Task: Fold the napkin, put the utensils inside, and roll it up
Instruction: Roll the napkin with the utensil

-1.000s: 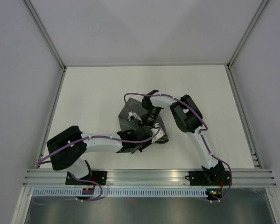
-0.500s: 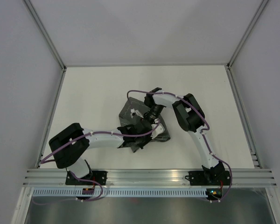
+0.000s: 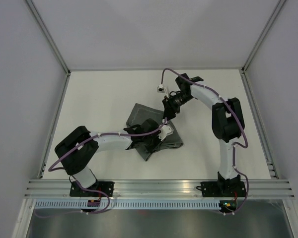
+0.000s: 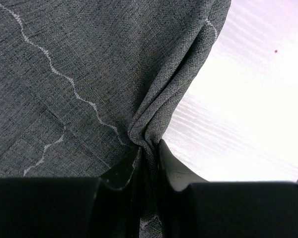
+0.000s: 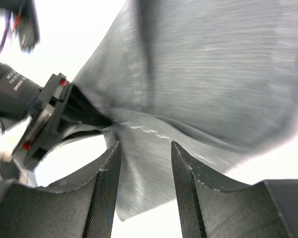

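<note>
The dark grey napkin (image 3: 139,115) lies crumpled in the middle of the white table, partly folded over on itself. My left gripper (image 3: 157,138) is low over its right half. In the left wrist view my left gripper (image 4: 149,147) is shut on a bunched ridge of the napkin (image 4: 79,59) beside its stitched line. My right gripper (image 3: 168,112) hangs just behind the cloth, a little apart from it. In the right wrist view my right gripper (image 5: 141,147) stands open with nothing between its fingers, and the napkin (image 5: 213,74) shows beyond them. No utensils are in view.
White walls with metal corner posts (image 3: 52,42) close in the table on three sides. An aluminium rail (image 3: 159,187) runs along the near edge and carries both arm bases. A wrist camera on a white mount sticks out from the right arm.
My right gripper opened, let go of the napkin and swung back and to the right. My left gripper closed tighter on the cloth and stayed almost in place.
</note>
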Controlling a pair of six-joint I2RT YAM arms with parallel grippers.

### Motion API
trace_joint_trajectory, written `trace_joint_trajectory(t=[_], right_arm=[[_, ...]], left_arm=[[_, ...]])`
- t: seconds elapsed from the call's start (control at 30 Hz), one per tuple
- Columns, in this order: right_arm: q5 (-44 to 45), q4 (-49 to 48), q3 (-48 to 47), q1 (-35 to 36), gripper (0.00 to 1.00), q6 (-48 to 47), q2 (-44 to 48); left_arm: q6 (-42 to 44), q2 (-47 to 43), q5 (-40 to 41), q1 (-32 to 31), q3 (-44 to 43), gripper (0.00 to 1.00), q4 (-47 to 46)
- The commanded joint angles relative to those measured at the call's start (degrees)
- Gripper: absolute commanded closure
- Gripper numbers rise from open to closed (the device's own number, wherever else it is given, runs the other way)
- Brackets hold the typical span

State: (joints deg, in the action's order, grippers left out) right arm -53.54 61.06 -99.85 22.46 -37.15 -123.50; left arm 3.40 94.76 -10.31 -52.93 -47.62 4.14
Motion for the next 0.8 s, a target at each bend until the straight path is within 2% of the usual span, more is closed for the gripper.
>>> trace_joint_trajectory(t=[0.0,0.17,0.27,0.33,0.37,0.47,0.6,0.77], right_arm=[[-2.0,-11.4,3.9,-7.0,0.49,8.9,6.9],[2.3,-21.1,14.2,-13.0,0.49,3.4,18.2],[6.1,-30.1,30.9,-13.3,0.48,-1.1,30.2],[6.8,-35.9,37.5,-13.1,0.46,-6.2,39.8],[7.7,-37.3,43.2,-13.1,0.45,-7.7,42.9],[8.5,-39.5,51.3,-10.8,0.43,-15.5,54.1],[11.7,-34.2,55.6,-4.9,0.41,-23.3,57.0],[17.0,-36.6,61.4,2.6,0.37,-25.5,58.6]], left_arm=[[-2.8,3.1,-9.1,1.9,-0.7,0.98,2.2],[-5.7,5.3,-15.0,4.8,-1.0,0.98,1.0],[-7.1,6.8,-18.2,5.6,-0.7,0.98,-1.0],[-8.0,7.7,-18.9,5.6,-0.7,0.98,-1.9],[-8.1,8.3,-19.2,5.6,-0.6,0.98,-2.4],[-9.2,9.1,-19.8,5.9,-0.3,0.98,-3.5],[-10.2,9.5,-20.5,6.3,0.5,0.98,-6.0],[-11.0,10.6,-21.2,7.5,2.0,0.98,-7.7]])
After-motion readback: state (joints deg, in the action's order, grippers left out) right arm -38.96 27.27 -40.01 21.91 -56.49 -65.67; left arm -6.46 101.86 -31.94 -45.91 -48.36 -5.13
